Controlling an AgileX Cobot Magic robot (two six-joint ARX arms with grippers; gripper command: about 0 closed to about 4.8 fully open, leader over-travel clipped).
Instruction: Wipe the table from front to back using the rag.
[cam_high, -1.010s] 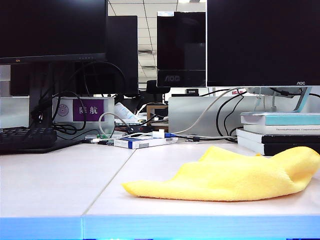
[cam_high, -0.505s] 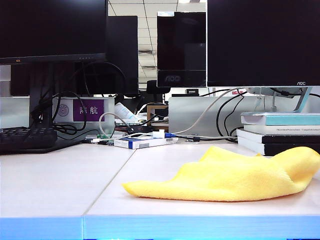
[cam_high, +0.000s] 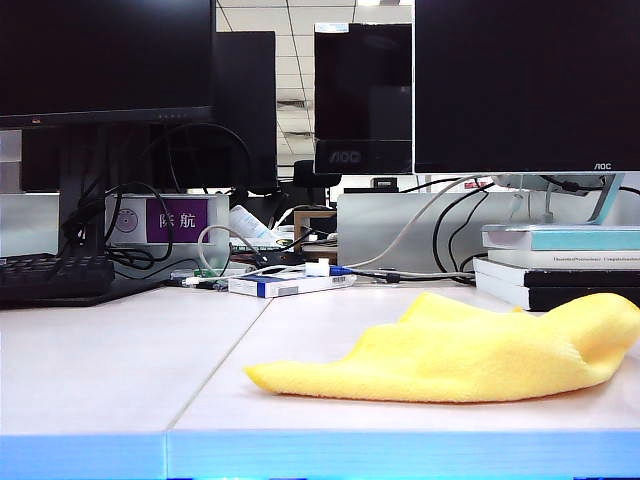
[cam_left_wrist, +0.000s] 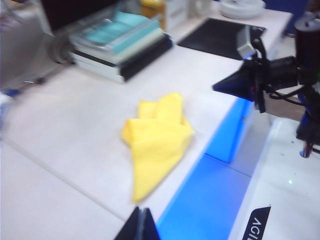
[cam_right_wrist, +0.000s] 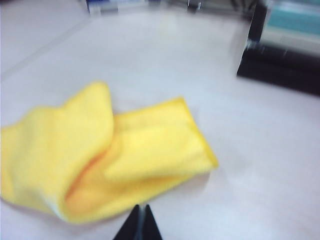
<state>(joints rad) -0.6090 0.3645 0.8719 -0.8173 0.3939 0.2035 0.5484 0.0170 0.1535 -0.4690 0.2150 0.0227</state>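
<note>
Open the pinched-together right gripper and left gripper hovering off the yellow rag, then pinch its front hem flat against the table.

The right hand, closed, hovers above the crumpled rag.

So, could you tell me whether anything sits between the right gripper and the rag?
Nothing visible does. The shut right gripper hangs just short of the rag, with only bare table around it. The left gripper, also shut, is farther off by the front edge.
</note>
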